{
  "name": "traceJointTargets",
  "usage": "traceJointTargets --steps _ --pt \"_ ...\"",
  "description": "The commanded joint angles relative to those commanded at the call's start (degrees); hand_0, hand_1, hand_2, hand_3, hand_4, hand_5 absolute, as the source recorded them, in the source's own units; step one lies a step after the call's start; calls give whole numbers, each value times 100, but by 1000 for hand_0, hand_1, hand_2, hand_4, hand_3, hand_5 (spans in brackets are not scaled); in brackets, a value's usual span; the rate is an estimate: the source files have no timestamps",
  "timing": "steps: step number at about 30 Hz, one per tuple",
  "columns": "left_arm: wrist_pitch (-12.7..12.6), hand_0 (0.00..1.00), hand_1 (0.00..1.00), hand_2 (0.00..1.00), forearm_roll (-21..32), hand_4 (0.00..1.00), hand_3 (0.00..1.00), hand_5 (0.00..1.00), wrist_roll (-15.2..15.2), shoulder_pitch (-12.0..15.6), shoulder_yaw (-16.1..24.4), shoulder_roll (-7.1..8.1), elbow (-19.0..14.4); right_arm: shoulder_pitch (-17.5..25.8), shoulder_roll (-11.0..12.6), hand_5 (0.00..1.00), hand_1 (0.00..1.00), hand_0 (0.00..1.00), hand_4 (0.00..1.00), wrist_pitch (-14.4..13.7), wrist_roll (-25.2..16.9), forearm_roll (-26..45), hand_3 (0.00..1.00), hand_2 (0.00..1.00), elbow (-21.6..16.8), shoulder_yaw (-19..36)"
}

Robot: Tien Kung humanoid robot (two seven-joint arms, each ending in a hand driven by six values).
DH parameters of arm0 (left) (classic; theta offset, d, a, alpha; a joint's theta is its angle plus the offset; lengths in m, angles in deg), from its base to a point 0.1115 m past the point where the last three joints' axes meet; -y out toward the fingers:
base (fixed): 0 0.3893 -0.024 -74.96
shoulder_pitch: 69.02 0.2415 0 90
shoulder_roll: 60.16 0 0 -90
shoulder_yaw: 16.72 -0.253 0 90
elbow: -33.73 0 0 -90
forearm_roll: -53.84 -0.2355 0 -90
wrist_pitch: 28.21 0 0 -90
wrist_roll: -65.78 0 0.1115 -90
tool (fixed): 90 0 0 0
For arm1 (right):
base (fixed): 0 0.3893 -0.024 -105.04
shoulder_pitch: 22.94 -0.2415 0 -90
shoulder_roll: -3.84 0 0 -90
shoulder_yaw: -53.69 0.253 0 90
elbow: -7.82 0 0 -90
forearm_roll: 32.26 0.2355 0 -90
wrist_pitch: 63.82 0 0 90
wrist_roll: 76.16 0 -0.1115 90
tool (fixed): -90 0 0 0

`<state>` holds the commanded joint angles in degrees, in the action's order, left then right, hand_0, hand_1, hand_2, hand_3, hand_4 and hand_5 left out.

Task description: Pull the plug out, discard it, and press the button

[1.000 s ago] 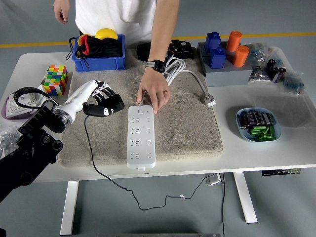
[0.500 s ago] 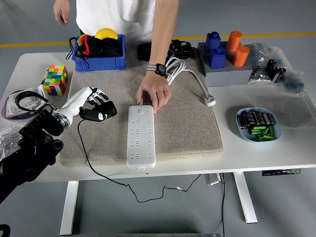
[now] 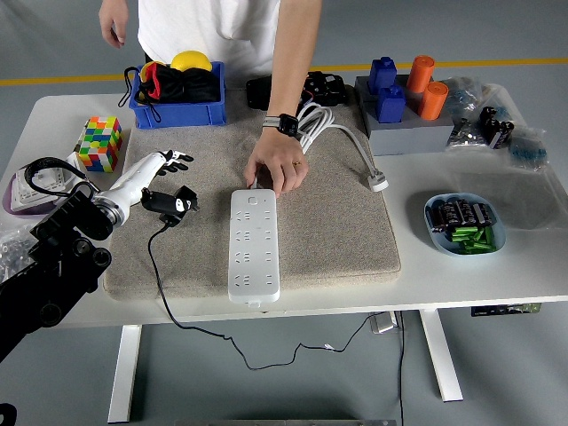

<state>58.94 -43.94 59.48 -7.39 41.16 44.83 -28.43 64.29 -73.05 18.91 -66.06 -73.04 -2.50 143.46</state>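
A white power strip (image 3: 254,244) lies lengthwise on the beige mat (image 3: 337,222). A person's hand (image 3: 277,167) presses on its far end. The black plug (image 3: 171,202) lies on the mat left of the strip, clear of its sockets. Its black cable (image 3: 164,284) trails over the table's near edge and hangs below. My left hand (image 3: 170,161) hovers just above and behind the plug with its fingers spread, holding nothing. No right hand shows in the view.
A blue bin (image 3: 177,93) of items stands at the back left, with a colour cube (image 3: 99,144) beside the mat. A white cable with a plug (image 3: 376,182) lies on the mat's right side. A bowl of batteries (image 3: 464,224) and a grey block with blue and orange pieces (image 3: 404,111) are at the right.
My left hand carried the black plug leftward away from the strip, then let go. The plug now rests on the mat and my fingers have spread. The person's hand stayed on the strip.
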Motion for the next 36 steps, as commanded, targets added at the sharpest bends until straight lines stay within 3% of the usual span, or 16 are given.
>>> traceJointTargets --steps 2,3,8,9,14,15,20,21,26,27,29,36 --pt "-19 793 829 785 -24 808 826 2 4 -5 -6 2 -185 3 -5 470 658 740 660 2 -1 -1 610 640 0 1" --pt "-29 726 747 689 -15 805 814 2 8 -20 -24 -2 -349 7 -10 471 658 740 660 6 -7 4 610 640 0 -4" --pt "41 726 747 689 153 805 814 2 -27 -133 -265 -33 -710 16 -19 471 658 740 660 5 -14 -1 610 640 0 1" --pt "53 304 380 399 245 604 714 2 -33 -162 -320 -41 -726 14 -18 471 658 740 660 7 -15 2 610 641 0 -2" --pt "77 304 380 399 454 604 714 2 -72 -371 -727 -148 -571 20 -26 471 658 740 660 7 -15 1 610 641 0 23" --pt "64 72 70 144 435 394 656 2 -76 -420 -814 -174 -508 20 -28 470 658 740 660 6 -17 3 610 641 0 29" --pt "94 72 70 144 611 394 656 2 -183 -617 -1110 -281 -270 29 -34 470 658 740 660 5 -24 5 610 641 0 49" --pt "132 36 20 108 644 244 624 2 -245 -658 -1155 -307 -224 31 -36 470 659 740 660 6 -24 6 610 641 0 52" --pt "389 36 20 108 775 244 624 2 -605 -794 -1315 -411 -49 37 -44 470 659 740 660 0 -34 13 610 641 0 69" --pt "472 41 15 92 802 295 621 2 -720 -815 -1350 -427 -17 37 -45 471 659 740 660 -2 -37 16 610 641 0 71" --pt "565 41 15 92 834 295 621 2 -857 -851 -1417 -445 36 39 -48 471 659 740 660 -3 -41 19 610 641 0 71" --pt "639 38 22 91 811 284 615 2 -1053 -978 -1613 -503 264 37 -51 471 658 740 660 3 -38 23 610 641 0 86"
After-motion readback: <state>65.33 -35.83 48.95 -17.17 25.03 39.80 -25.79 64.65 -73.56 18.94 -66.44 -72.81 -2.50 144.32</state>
